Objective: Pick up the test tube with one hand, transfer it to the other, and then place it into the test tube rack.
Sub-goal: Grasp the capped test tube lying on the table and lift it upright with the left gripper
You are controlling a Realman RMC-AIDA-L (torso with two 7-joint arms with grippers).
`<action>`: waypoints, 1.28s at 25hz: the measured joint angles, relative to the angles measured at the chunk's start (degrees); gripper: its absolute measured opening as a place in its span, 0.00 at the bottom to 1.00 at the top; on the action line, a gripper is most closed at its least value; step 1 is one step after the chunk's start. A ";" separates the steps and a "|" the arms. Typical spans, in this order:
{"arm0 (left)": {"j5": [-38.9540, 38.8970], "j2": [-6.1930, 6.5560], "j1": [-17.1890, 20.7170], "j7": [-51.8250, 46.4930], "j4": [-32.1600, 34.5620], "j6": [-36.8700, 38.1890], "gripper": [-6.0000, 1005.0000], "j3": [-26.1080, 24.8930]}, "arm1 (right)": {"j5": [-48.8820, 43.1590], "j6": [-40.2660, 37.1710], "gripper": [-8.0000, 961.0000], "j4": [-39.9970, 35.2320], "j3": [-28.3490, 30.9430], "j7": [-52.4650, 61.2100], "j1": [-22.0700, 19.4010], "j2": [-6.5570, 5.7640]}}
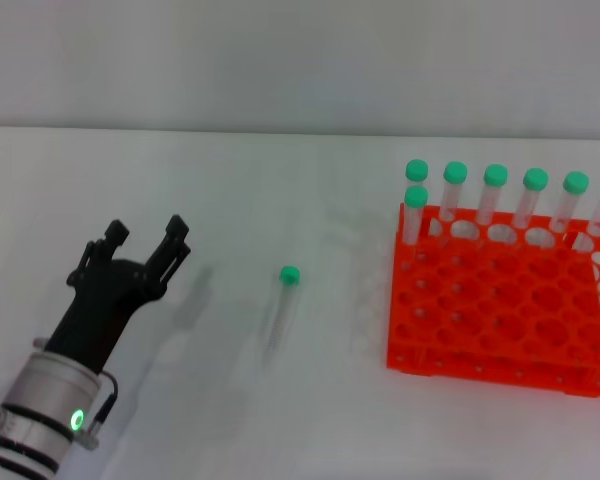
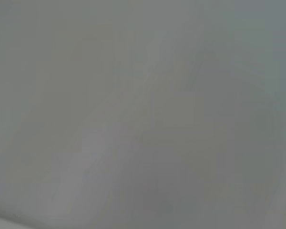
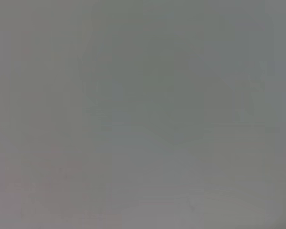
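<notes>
A clear test tube (image 1: 281, 307) with a green cap lies flat on the white table in the head view, near the middle. The orange test tube rack (image 1: 500, 305) stands to its right, with several green-capped tubes upright along its back row. My left gripper (image 1: 145, 238), black on a silver wrist with a green ring light, is open and empty, hovering left of the lying tube and apart from it. My right gripper is out of view. Both wrist views show only plain grey surface.
The white table (image 1: 230, 180) runs back to a pale wall. Bare tabletop lies between my left gripper and the tube, and between the tube and the rack.
</notes>
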 joint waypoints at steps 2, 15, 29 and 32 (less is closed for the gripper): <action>0.04 0.47 -1.13 -1.80 -0.30 0.06 0.89 -0.05 | -0.01 0.04 0.89 0.02 0.00 0.00 -0.06 -0.02; 25.39 5.99 -18.90 -59.93 -32.99 5.82 0.89 3.31 | 0.01 0.87 0.89 -0.34 -0.08 0.00 0.41 -0.14; 75.79 9.31 -44.77 -97.58 -51.42 20.63 0.89 5.36 | -0.25 0.77 0.89 -0.51 -0.62 -0.06 2.08 -0.22; 80.30 8.91 -47.83 -98.18 -50.30 22.63 0.89 5.38 | -0.26 0.39 0.89 -0.51 -0.61 -0.06 2.14 -0.23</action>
